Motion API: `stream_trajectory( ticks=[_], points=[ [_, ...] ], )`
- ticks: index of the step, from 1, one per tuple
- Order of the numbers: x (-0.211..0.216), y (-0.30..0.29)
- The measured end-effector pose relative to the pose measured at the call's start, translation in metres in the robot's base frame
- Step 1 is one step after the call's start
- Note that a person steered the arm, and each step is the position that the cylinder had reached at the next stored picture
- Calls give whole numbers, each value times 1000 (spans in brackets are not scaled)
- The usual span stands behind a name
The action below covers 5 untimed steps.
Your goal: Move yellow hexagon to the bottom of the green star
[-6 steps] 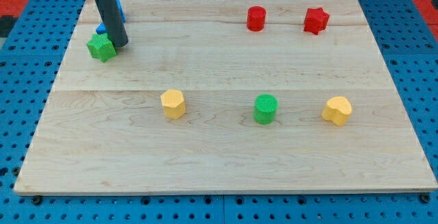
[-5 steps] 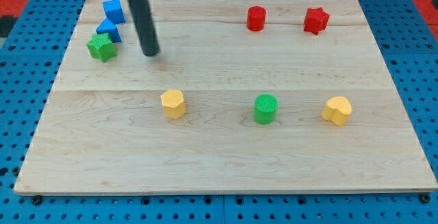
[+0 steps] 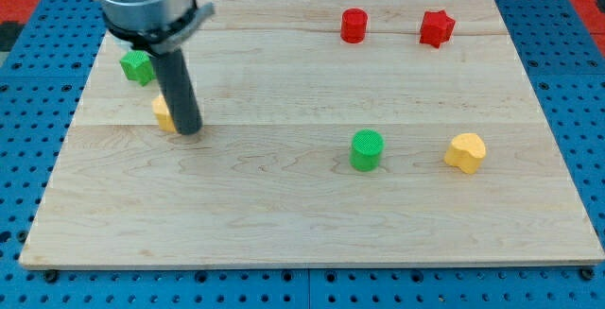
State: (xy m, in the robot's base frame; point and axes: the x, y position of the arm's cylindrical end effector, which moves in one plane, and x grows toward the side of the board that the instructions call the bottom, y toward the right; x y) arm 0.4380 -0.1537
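The yellow hexagon (image 3: 164,113) lies at the view's left, partly hidden behind my rod; its left part shows. My tip (image 3: 189,129) touches its right side. The green star (image 3: 137,66) sits above and a little left of the hexagon, near the board's left edge, partly covered by the arm's body. The hexagon stands just below the star and slightly to its right, with a small gap between them.
A red cylinder (image 3: 354,25) and a red star (image 3: 436,28) stand at the view's top right. A green cylinder (image 3: 367,149) and a yellow heart-like block (image 3: 465,152) stand at the lower right. The arm's body hides the top left corner of the wooden board (image 3: 312,214).
The yellow hexagon has been pushed up and to the left, from the board's lower middle to just below the green star. My tip came with it. The two blue blocks are now hidden.
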Motion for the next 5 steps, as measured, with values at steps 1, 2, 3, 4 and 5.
stream_trajectory(
  ticks=[1,2,3,4,5],
  points=[
    [-13,-25],
    [-27,-36],
    [-22,-23],
    [-26,89],
    [-27,199]
  ],
)
